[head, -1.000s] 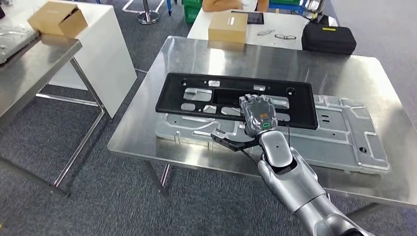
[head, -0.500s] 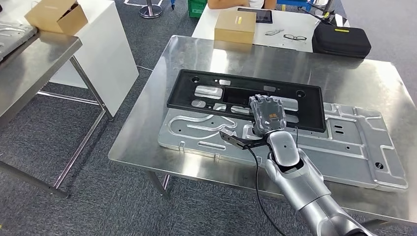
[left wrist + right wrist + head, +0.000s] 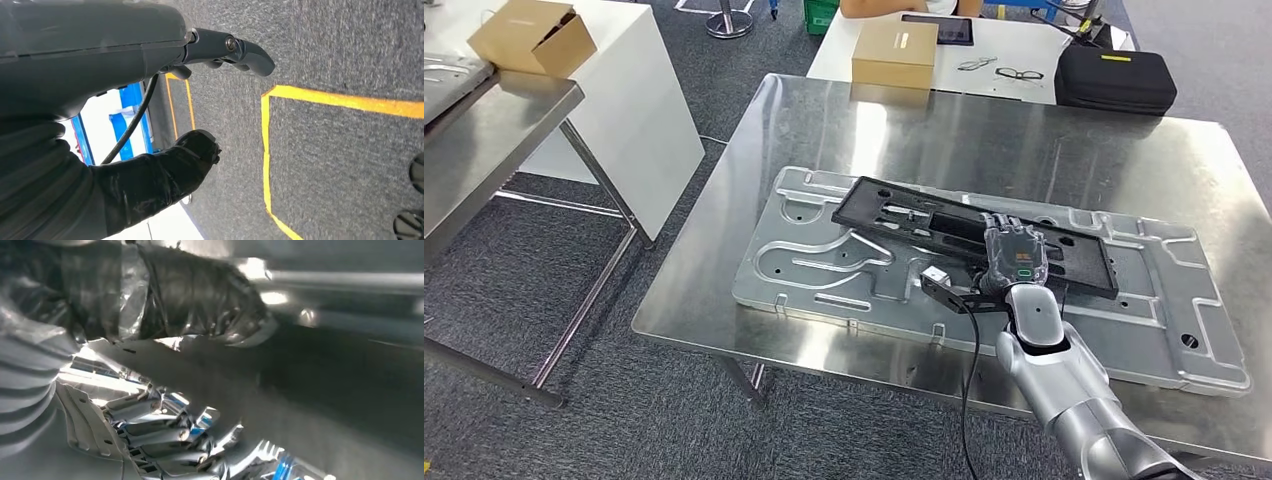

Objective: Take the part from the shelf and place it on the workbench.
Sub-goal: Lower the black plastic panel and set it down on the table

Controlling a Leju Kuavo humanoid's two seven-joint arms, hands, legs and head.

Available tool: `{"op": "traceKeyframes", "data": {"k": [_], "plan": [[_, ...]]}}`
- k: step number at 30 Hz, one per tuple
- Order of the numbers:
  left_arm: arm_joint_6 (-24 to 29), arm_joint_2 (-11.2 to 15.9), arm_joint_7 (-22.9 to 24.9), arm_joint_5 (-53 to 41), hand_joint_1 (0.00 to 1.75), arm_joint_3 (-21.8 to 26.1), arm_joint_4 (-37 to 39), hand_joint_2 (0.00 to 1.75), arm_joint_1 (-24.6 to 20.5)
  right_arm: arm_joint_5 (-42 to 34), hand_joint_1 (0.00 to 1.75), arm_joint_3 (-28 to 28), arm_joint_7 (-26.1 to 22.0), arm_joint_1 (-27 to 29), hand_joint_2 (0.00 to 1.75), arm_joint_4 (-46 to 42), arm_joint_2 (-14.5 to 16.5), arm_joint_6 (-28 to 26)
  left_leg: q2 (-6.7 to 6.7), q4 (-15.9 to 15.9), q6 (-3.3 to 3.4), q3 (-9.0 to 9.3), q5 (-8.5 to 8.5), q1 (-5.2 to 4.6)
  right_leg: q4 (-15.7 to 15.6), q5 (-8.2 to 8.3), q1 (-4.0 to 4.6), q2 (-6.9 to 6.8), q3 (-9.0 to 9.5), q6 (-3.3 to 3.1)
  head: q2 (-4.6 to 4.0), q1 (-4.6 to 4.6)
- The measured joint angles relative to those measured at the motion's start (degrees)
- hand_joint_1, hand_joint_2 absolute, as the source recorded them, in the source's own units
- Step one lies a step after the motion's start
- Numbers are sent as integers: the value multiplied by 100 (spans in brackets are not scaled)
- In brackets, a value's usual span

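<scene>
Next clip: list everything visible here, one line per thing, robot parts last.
black part: 1, black, lying on the metal plate, under the right robot hand
metal plate: 1, silver, flat on the workbench
workbench: 1, steel, centre
cardboard boxes: 2, brown, white tables behind
black case: 1, far right
glasses: 1, dark, beside the case
right robot hand: 1, grey, on the black part
left robot hand: 1, dark, above floor

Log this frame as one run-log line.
right hand: open on black part | part: on metal plate on workbench | left hand: holds nothing
</scene>
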Motion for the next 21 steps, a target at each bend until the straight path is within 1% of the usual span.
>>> {"op": "traceKeyframes", "data": {"k": [5, 9, 15, 17, 18, 19, 20, 21], "plan": [[-4, 1, -49, 0, 0, 1, 0, 175, -6, -12, 0, -49, 0, -47, 0, 262, 0, 1, 0, -1, -13, 1, -9, 0, 1, -9, -2, -1, 3, -4, 1, 0], [-4, 1, -66, 0, 0, 2, 0, 0, -8, -33, 0, -90, -27, -67, 0, 388, 0, 0, 0, 0, -15, 1, -12, -1, 1, -13, -10, -1, 5, -6, 0, 0], [81, 1, 37, -21, 0, 7, 0, 0, -9, -54, 0, -94, -141, -72, 0, 486, 45, 2, 0, 7, -8, -3, -19, -9, -9, -10, -32, -4, 11, 0, 0, 0], [190, 9, 158, -75, 0, 9, 0, 0, -10, -67, 0, -94, -216, -69, 0, 466, 119, 3, -1, -2, 52, 9, -9, -28, -43, 15, -44, 1, 40, 43, 0, 0], [253, 11, 219, -109, 0, 9, 0, 0, -13, -75, 0, -94, -255, -61, 0, 429, 165, 8, 6, -54, 84, 40, 21, -13, -55, 14, -46, 5, 57, 69, 0, 0], [319, 12, 266, -140, 0, 9, 0, 0, -17, -85, 0, -94, -279, -46, 0, 356, 211, 26, 17, -128, 112, 81, 63, 3, -18, -24, -40, 7, 56, 95, 0, 1], [377, 9, 296, -165, 0, 9, 0, 0, -22, -91, 0, -94, -288, -23, 0, 243, 253, 59, 31, -200, 126, 117, 103, 26, 115, -129, -40, 11, 2, 113, 0, 1], [422, 7, 313, -181, 0, 9, 0, 0, -28, -91, 0, -94, -279, 10, 0, 110, 285, 103, 44, -251, 130, 140, 132, 49, 377, -295, -52, 10, -114, 133, 0, 1]]}}
